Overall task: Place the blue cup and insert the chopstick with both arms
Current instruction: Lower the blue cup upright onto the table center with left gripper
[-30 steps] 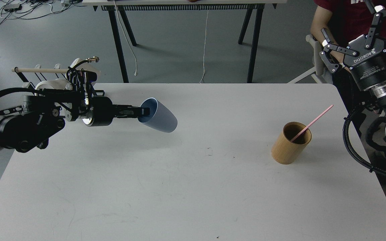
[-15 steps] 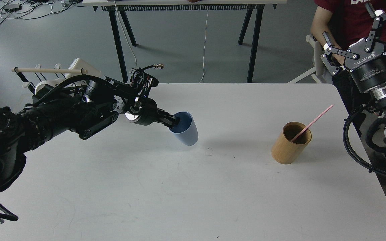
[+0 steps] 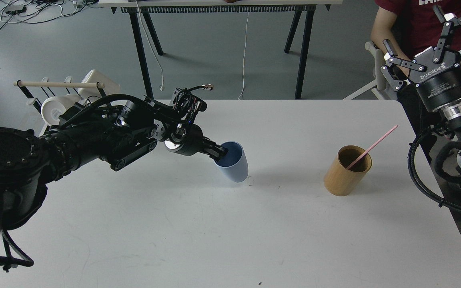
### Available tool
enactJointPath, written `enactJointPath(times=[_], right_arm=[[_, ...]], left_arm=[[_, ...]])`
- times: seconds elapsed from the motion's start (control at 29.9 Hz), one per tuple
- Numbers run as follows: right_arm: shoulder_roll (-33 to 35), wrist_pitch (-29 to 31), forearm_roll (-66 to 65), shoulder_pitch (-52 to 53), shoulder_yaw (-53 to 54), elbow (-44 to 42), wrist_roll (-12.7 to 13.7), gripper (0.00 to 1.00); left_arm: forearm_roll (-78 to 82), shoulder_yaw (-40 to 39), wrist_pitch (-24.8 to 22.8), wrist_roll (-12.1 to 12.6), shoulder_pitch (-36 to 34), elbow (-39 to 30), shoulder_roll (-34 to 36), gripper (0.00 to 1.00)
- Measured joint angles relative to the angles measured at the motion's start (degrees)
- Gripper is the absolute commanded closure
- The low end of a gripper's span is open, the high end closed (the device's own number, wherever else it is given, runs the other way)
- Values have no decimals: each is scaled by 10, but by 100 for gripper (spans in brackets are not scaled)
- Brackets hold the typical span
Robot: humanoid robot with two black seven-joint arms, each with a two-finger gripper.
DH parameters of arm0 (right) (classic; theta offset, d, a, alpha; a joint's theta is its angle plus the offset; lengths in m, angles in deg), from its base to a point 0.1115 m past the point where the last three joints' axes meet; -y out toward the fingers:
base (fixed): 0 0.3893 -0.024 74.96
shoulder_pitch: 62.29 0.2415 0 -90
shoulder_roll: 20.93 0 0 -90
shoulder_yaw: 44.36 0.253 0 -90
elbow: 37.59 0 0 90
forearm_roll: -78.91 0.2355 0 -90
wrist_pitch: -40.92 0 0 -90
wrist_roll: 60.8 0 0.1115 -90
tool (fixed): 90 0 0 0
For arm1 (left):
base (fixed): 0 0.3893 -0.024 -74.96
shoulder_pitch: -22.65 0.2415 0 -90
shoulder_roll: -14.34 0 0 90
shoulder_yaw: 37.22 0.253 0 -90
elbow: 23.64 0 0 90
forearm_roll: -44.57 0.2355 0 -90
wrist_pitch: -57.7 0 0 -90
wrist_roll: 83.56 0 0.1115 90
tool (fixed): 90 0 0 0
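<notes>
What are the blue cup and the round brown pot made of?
The small light-blue tapered cup looks like plastic: smooth, even colour, thin rim, matte sheen. The tan round pot looks like wood or bamboo: warm brown with a darker inside, though no grain shows clearly from here.

Blue cup [image 3: 233, 166] held just above mid-table [image 3: 214, 232], left gripper [image 3: 219, 153] at its rim. Wooden holder [image 3: 346, 172] well to its right, chopstick [image 3: 372, 147] in it. Rack [image 3: 60, 92] behind table's left corner.
</notes>
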Motion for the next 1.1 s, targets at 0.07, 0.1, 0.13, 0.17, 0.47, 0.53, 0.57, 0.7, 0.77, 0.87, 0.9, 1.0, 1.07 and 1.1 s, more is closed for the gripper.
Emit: enactJointPath(times=[0.07, 0.1, 0.13, 0.17, 0.47, 0.53, 0.57, 0.7, 0.77, 0.87, 0.9, 1.0, 1.07, 1.1], right_arm=[[0, 0, 0, 0, 0, 0, 0, 3], [0, 0, 0, 0, 0, 0, 0, 3], [0, 0, 0, 0, 0, 0, 0, 3], [0, 0, 0, 0, 0, 0, 0, 3], [0, 0, 0, -1, -1, -1, 0, 3], [0, 0, 0, -1, -1, -1, 0, 3], [0, 0, 0, -1, -1, -1, 0, 3], [0, 0, 0, -1, -1, -1, 0, 3], [-1, 0, 0, -2, -1, -1, 0, 3], [-4, 0, 0, -2, -1, -1, 0, 3], [-4, 0, 0, -2, -1, -1, 0, 3], [-4, 0, 0, -1, -1, -1, 0, 3], [-4, 0, 0, -1, -1, -1, 0, 3], [-4, 0, 0, -1, -1, -1, 0, 3]], left_arm=[[1, 1, 0, 0, 0, -1, -3, 94], [1, 2, 0, 0, 0, -1, -6, 94], [1, 4, 0, 0, 0, 0, -10, 94], [1, 8, 0, 0, 0, 0, -14, 94], [0, 16, 0, 0, 12, 24, -37, 92], [0, 16, 1, 0, 13, 26, -37, 89], [0, 16, 1, 0, 14, 26, -37, 88], [1, 16, 1, 0, 14, 27, -35, 80], [1, 15, 0, 0, 14, 26, -33, 74], [-3, 13, -11, 0, 14, 24, -31, 59], [-5, 10, -17, 0, 14, 22, -30, 52], [-11, 4, -36, 0, 12, 20, -27, 13], [-22, -5, -42, 0, 12, 20, -25, 5], [-34, -13, -44, 0, 12, 20, -25, 3]])
